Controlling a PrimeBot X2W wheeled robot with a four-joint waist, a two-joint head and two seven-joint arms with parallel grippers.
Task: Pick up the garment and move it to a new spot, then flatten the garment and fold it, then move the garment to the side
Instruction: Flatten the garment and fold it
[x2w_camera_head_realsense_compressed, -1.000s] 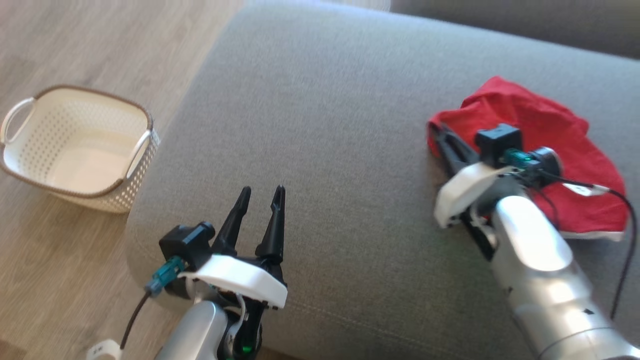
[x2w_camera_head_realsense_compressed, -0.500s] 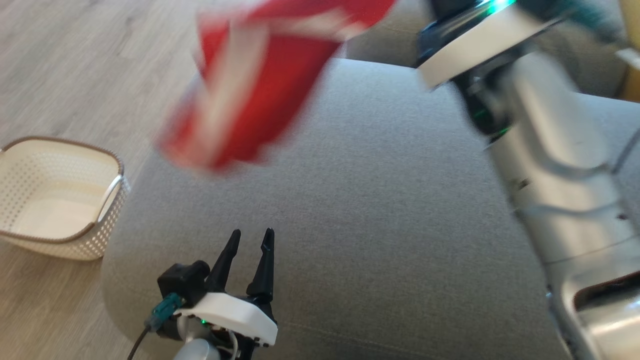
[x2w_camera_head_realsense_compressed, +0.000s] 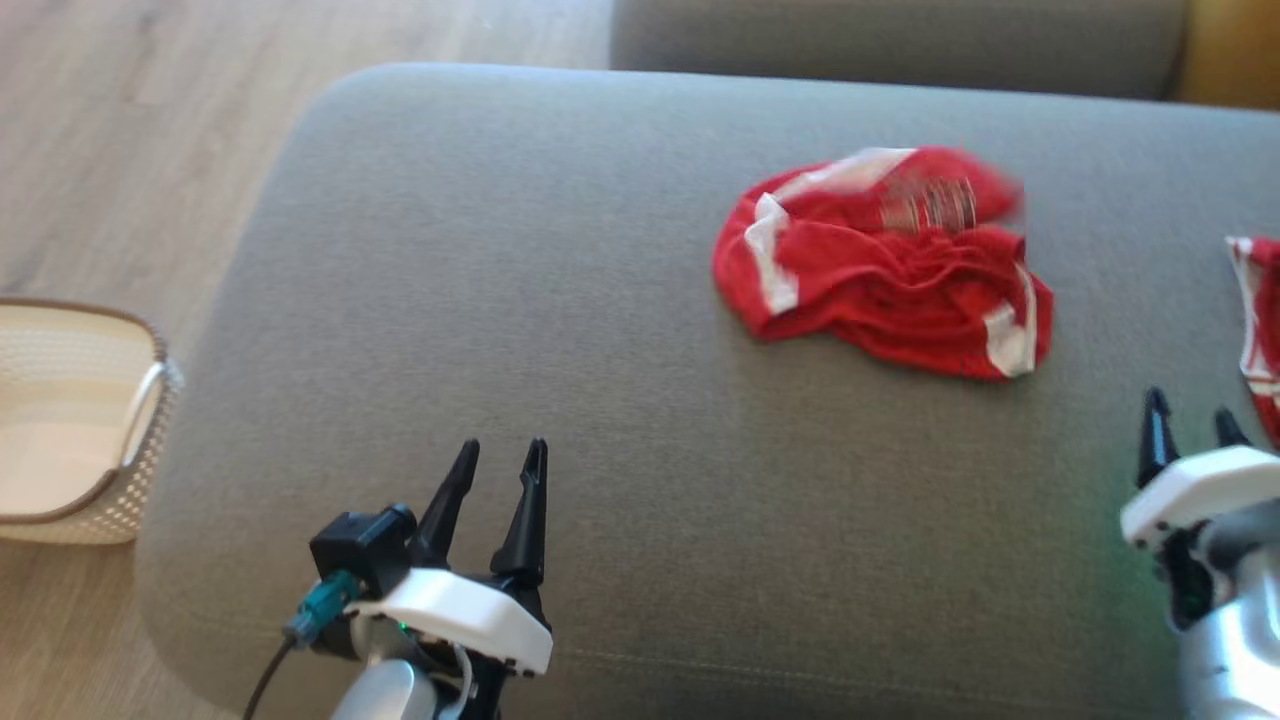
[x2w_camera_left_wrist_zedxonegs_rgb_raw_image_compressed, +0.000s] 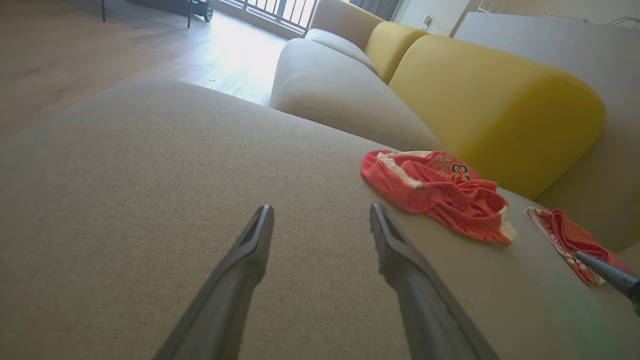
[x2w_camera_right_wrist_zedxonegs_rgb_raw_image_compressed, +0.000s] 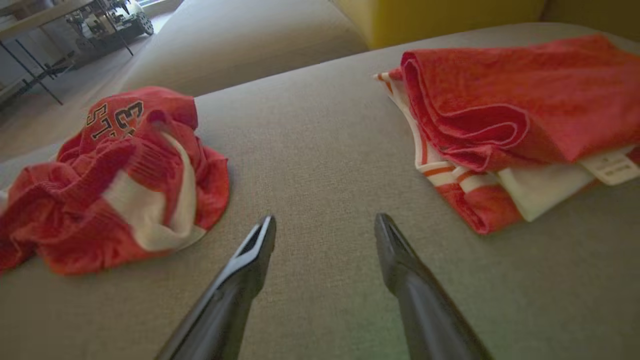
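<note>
Garment (x2w_camera_head_realsense_compressed: 880, 265) dropped onto sofa (x2w_camera_head_realsense_compressed: 500, 300), outside basket (x2w_camera_head_realsense_compressed: 120, 515).

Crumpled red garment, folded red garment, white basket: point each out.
crumpled red garment (x2w_camera_head_realsense_compressed: 880, 270), head view, middle of the heap.
folded red garment (x2w_camera_right_wrist_zedxonegs_rgb_raw_image_compressed: 500, 110), right wrist view, top red layer.
white basket (x2w_camera_head_realsense_compressed: 150, 480), head view, perforated outer wall.

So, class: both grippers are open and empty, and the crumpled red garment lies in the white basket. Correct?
No. The head view shows the crumpled red garment on the grey cushion, not in the white basket. The rest stands.
</note>
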